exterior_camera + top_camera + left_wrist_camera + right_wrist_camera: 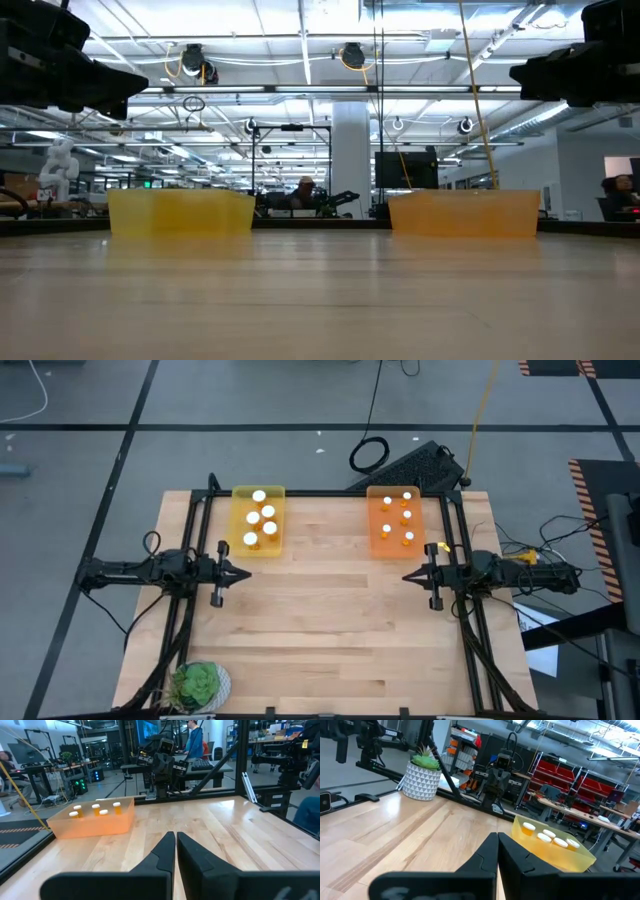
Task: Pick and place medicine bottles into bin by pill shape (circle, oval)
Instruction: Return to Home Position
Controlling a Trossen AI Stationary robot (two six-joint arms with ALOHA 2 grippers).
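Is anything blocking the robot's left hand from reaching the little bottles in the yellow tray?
Nothing visible does. The left gripper, shut, hovers over bare wood just short of the yellow tray, where the bottles stand. The right gripper waits opposite.

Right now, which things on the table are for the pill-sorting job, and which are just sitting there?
For the job:
- small orange pill bottles with white caps, all already in trays
- translucent yellow plastic tray
- translucent orange plastic tray
- left gripper and right gripper, both shut and empty

Just sitting there:
- green potted plant in a white patterned pot
- black keyboard behind the table
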